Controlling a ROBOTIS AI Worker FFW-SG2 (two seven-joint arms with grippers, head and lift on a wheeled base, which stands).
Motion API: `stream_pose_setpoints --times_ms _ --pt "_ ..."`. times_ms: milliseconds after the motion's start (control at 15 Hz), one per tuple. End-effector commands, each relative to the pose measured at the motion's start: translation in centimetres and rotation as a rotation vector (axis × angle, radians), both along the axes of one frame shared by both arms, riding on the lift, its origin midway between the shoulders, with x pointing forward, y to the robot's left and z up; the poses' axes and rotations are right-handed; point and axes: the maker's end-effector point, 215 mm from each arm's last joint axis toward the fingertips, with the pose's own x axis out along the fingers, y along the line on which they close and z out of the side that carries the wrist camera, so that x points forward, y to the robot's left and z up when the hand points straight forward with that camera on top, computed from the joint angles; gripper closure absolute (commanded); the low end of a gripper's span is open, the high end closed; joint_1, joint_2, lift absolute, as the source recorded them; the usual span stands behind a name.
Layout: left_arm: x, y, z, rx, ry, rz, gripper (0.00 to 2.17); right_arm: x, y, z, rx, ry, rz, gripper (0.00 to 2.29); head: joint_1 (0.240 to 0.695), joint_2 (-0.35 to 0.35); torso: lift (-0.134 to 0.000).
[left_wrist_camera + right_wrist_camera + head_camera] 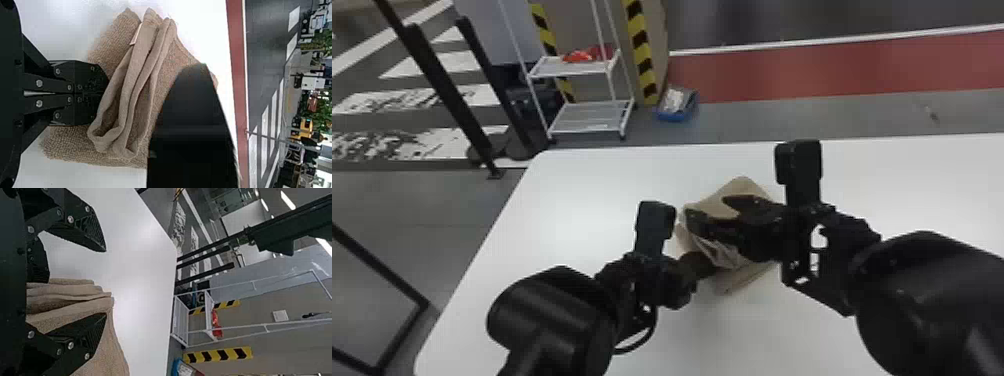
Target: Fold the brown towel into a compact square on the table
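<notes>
Towel [129, 82], brown | likely light, limp, soft | best pinched through all layered folds [66, 291] | left end effector [105, 93]: closed | right end effector [104, 283]: open astride folds

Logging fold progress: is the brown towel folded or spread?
Partly folded: the brown towel lies layered, with loose, rumpled folds on top.

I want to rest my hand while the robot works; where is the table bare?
The table is bare from the left arm to the far left corner, and along the far edge beyond the right arm. A smaller patch lies between both arms. It is crowded at the brown towel, with the left gripper and right gripper.
</notes>
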Motion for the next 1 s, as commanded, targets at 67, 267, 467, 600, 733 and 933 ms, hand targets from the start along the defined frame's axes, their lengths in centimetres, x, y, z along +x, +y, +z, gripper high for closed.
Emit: stream_pose_setpoints --times_ms 67,267,467,600,733,933 --pt "0.0 -0.1 0.1 -0.002 -0.001 0.0 1.91 -1.0 -5.2 -0.6 -0.002 -0.004 -0.053 0.4 0.695 0.202 -0.128" --pt "0.0 -0.2 0.1 -0.005 0.0 0.0 1.91 -2.8 -9.0 -0.4 -0.017 -0.024 -0.063 1.84 0.695 0.166 -0.128" --pt "0.1 -0.3 0.1 -0.005 -0.001 -0.002 1.91 -4.2 -12.1 -1.0 -0.069 -0.094 -0.11 2.11 0.695 0.117 -0.128" --pt "0.1 -0.3 0.3 -0.007 -0.004 -0.002 1.91 -4.8 -13.6 -2.3 -0.099 -0.119 -0.148 2.11 0.695 0.087 -0.128" --pt "0.2 -0.2 0.4 -0.01 -0.006 0.002 1.91 -4.6 -15.1 -4.2 -0.119 -0.108 -0.181 2.11 0.695 0.071 -0.128" --pt "0.2 -0.2 0.6 -0.013 -0.013 0.004 1.91 -4.1 -16.3 -6.9 -0.15 -0.082 -0.2 2.11 0.695 0.045 -0.128"
